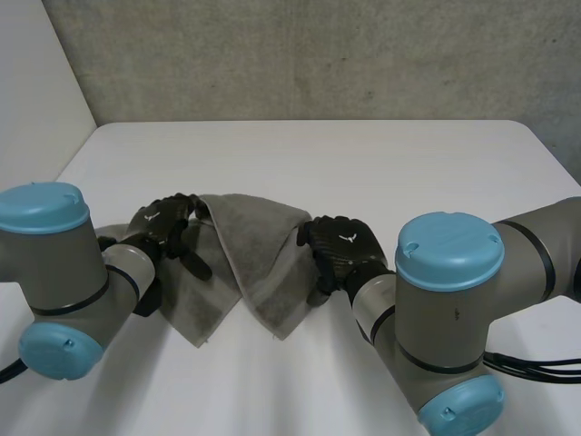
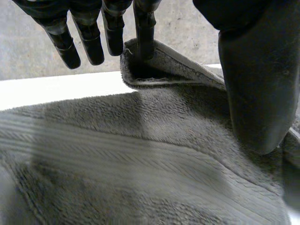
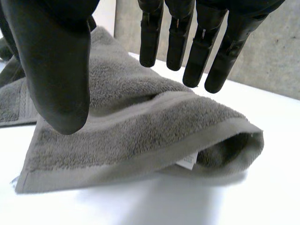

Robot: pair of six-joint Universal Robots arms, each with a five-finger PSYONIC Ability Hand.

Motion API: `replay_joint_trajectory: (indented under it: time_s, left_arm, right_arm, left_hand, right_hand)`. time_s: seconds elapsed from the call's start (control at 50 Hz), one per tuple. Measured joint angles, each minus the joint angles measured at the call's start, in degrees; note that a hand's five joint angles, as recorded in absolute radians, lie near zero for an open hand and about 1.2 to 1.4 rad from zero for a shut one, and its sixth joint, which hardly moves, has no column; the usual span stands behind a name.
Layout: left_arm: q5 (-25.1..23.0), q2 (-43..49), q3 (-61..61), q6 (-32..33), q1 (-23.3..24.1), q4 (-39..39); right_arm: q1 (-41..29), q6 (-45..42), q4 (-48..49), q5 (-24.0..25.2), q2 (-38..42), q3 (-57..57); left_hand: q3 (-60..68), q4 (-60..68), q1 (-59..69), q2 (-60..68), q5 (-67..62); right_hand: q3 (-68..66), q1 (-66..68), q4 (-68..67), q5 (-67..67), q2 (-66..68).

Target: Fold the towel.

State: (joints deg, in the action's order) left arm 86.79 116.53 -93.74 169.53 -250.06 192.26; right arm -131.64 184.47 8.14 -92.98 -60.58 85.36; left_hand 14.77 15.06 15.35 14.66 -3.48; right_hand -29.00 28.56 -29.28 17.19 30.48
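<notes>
On the white table lies one grey terry towel, folded over and rumpled, with two black hands, left hand and right hand, flanking it, fingers straight, gripping nothing.

On the head camera my left hand covers the edge of the towel beneath it, so I can't see that edge. Inside the fold below the fingertips of my right hand sits a small white scrap, possibly a label, too small to read.
</notes>
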Motion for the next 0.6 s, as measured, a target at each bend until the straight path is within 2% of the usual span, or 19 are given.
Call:
replay_joint_trajectory:
  time_s: [0.3,0.6]
  left_arm:
    - [-0.4,-0.6,-2.6,-0.8,-0.8,-0.5]
    - [-0.9,-4.2,-11.5,-0.1,0.2,-1.3]
  right_arm:
    - [-4.6,-3.3,0.1,-0.5,7.4,-7.0]
    - [-5.2,-8.0,-0.2,-0.3,9.2,-5.6]
  left_hand:
    - [0.0,0.0,0.0,0.0,0.0]
    - [0.0,0.0,0.0,0.0,0.0]
  right_hand:
    - [0.0,0.0,0.0,0.0,0.0]
    - [0.0,0.1,0.0,1.2,0.0]
